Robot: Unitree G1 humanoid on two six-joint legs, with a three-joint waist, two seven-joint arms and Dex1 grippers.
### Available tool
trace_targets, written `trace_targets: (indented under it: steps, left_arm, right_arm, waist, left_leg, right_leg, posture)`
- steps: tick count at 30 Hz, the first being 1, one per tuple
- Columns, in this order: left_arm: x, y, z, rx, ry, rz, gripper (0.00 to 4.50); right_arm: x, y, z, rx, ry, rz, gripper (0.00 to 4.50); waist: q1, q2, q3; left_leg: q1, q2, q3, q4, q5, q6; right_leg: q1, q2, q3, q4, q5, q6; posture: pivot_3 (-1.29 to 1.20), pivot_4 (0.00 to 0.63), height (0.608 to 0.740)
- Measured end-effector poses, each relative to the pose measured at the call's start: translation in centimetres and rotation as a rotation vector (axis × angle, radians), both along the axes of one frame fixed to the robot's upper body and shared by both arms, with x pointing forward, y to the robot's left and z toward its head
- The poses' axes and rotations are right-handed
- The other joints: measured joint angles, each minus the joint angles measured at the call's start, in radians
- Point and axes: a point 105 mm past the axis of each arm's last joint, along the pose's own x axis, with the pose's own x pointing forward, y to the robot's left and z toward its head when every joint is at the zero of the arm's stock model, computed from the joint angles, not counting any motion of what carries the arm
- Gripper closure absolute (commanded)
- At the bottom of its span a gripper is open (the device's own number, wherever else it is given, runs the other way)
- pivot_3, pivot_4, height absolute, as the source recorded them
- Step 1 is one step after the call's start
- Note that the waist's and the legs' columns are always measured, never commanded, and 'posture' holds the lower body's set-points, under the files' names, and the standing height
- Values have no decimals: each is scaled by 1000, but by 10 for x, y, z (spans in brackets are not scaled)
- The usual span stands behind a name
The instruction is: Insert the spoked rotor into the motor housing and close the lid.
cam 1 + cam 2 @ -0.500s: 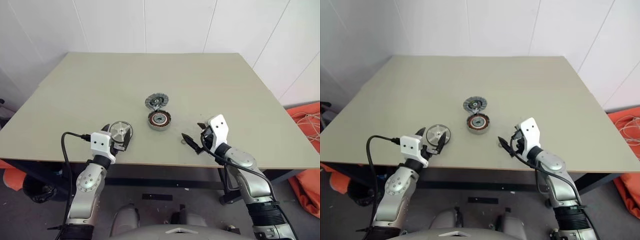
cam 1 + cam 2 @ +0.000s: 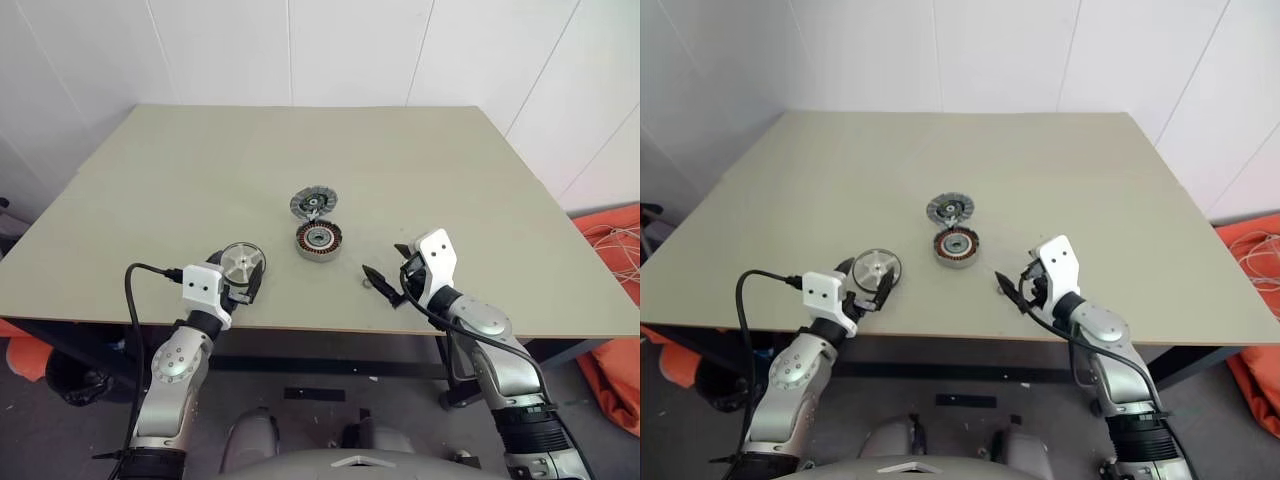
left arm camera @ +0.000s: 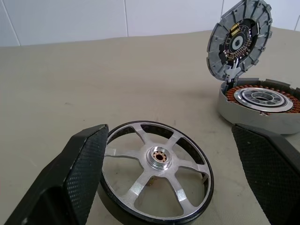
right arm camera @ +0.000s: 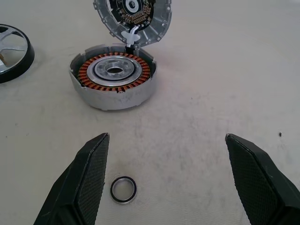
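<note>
The spoked rotor [image 3: 157,176], a shiny silver wheel with a dark rim, lies flat on the table near the front left [image 2: 243,262]. My left gripper [image 2: 236,274] is open, one finger on each side of the rotor and not touching it. The motor housing [image 2: 319,240] sits mid-table, its copper windings [image 4: 114,79] showing. The lid [image 2: 314,202] stands tipped up and open at the housing's far side, its inner face [image 3: 239,42] towards me. My right gripper [image 2: 385,265] is open and empty, low over the table right of the housing.
A small dark ring [image 4: 123,189] lies on the table [image 2: 200,180] just in front of my right gripper. Orange cloth and cables [image 2: 615,240] lie on the floor off the table's right side. A white wall stands behind the table.
</note>
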Motion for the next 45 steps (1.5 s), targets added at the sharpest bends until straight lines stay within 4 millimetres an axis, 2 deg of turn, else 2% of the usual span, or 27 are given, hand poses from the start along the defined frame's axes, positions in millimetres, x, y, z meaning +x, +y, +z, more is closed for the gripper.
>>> trace_targets:
  steps: [20,36,40,45]
  left_arm:
    - [-1,-3,-1,-26,4,-6,23]
    - [-1,-2,2,-31,17,-1,23]
    - [-3,-3,3,-33,24,-1,23]
    - [-3,-3,6,-35,23,-2,23]
  right_arm:
    - [-3,5,-1,11,16,42,0]
    - [-10,17,-25,-72,126,96,0]
    - [-10,14,-34,-82,160,84,0]
    - [-8,14,-35,-85,171,81,0]
  waist:
    - [0,0,0]
    - [0,0,0]
    - [0,0,0]
    - [0,0,0]
  left_leg:
    - [0,0,0,0,0,0]
    - [0,0,0,0,0,0]
    - [0,0,0,0,0,0]
    - [0,0,0,0,0,0]
  right_leg:
    - [0,0,0,0,1,-2]
    - [0,0,0,0,1,-2]
    - [0,0,0,0,1,-2]
    - [0,0,0,0,1,-3]
  posture:
    - [0,0,740]
    - [0,0,740]
    - [0,0,740]
    - [0,0,740]
